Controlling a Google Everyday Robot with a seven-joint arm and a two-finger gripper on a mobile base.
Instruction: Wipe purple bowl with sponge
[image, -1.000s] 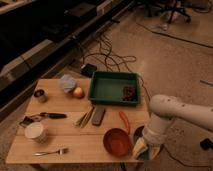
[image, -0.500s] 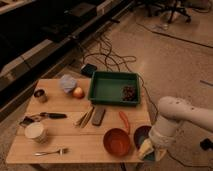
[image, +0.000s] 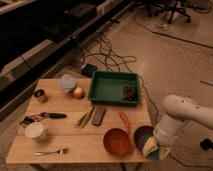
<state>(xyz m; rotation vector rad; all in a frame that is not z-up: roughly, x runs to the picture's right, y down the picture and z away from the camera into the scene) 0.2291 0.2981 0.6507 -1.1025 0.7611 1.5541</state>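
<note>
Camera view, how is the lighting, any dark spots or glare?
Camera view: warm, dim light; wooden table evenly lit, no glare; upper left background nearly black; the gripper sits at the round dark purple bowl by the table's near right corner, with the pale yellow sponge.

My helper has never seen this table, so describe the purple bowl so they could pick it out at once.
Find the wooden table, then its front right corner as the camera sees it. The purple bowl sits there at the edge, with the white arm's end effector and a yellowish sponge over its right side. The orange-red bowl beside it is brighter; this one is dark maroon.
</note>
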